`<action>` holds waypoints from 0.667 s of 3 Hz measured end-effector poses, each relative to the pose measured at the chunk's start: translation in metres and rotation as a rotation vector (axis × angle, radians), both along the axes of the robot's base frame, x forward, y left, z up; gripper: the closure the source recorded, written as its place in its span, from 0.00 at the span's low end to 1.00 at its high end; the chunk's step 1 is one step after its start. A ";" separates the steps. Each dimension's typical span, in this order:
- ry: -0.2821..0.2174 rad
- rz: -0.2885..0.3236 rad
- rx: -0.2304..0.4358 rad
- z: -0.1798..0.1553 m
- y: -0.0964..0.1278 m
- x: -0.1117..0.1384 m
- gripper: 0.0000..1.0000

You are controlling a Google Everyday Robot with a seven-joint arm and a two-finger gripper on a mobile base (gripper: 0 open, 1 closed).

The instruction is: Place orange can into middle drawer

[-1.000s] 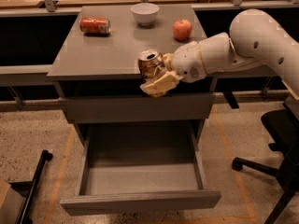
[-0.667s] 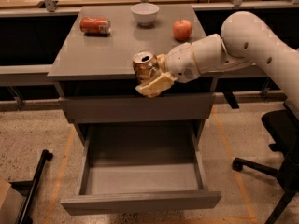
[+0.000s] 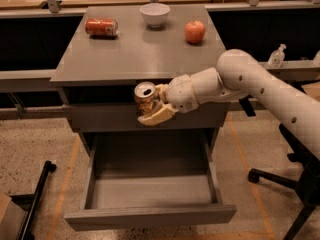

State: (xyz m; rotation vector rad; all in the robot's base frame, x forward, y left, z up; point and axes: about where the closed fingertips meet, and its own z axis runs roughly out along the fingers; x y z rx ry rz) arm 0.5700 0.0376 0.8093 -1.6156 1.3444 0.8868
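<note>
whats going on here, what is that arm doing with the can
The robot's single arm reaches in from the right, and its gripper is shut on the orange can. It holds the can upright in front of the grey cabinet, just below the top edge and above the open middle drawer. The can is not yet in the drawer. On the cabinet top sit a red can on its side, a white bowl and an apple, all untouched.
</note>
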 end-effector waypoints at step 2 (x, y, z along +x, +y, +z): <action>0.077 -0.075 0.037 -0.099 -0.005 -0.018 1.00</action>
